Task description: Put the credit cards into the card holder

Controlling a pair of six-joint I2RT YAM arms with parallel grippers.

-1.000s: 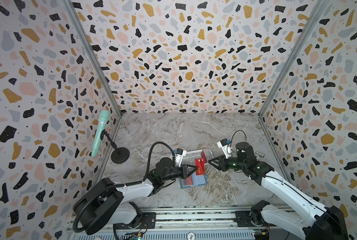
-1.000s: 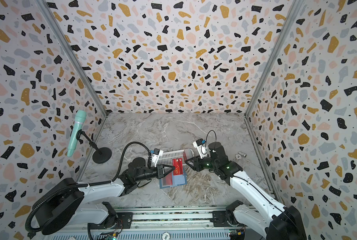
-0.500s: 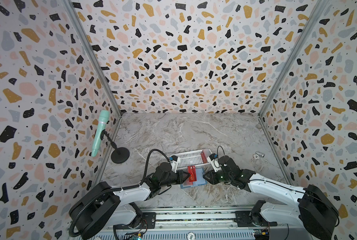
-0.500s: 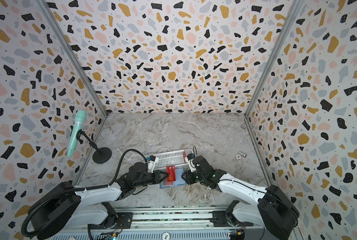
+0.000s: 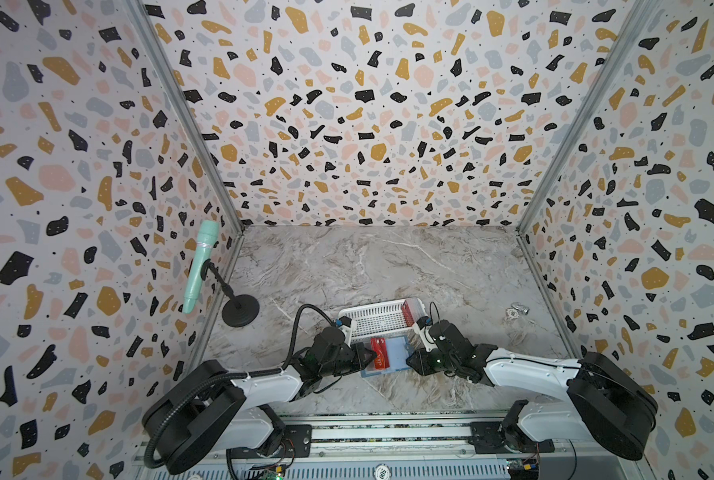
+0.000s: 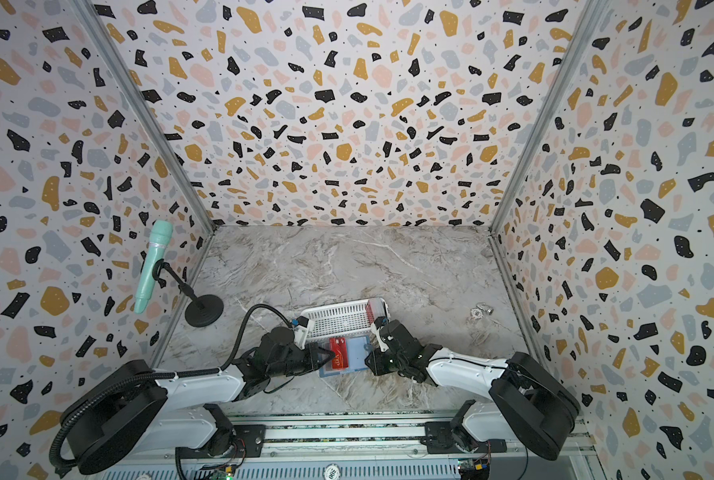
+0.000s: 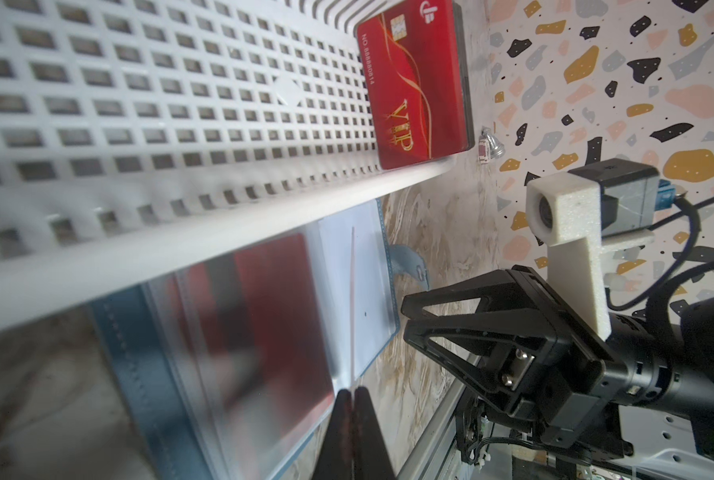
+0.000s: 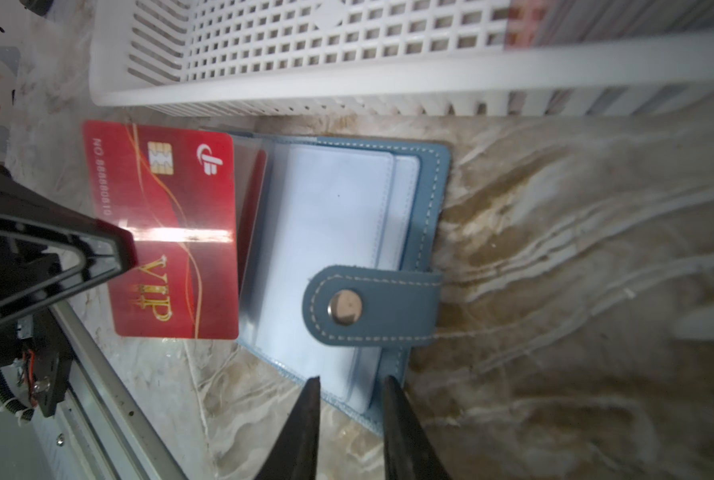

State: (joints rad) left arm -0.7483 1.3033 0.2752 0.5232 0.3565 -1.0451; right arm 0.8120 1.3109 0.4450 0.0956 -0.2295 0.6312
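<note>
Step in hand: loading one card into the holder.

- left gripper: jaws together, pinched on the edge of a red VIP card. The card is held tilted, sloping down toward the fold, low over the left half of the open card holder.
- The card's leading long edge sits right at a lifted clear sleeve near the fold. I can't tell whether it's in the mouth or just lying on top.
- Red shows through the sleeve under it, probably a card already stored, not certain.
- right gripper: jaws narrowly apart, tips at the holder's near edge on the right half. Can't tell whether they touch it, and nothing looks clamped.
- The snap tab sticks up from the holder's right edge.
- At least one more red card stands at the end of the white perforated basket, just behind the holder.

Next move, as I read it: the right side pins the holder so it can't skate. The left side then drops the leading edge under the sleeve lip and pushes toward the fold, square on. A skewed edge will likely ride over the plastic or drag the holder along.
</note>
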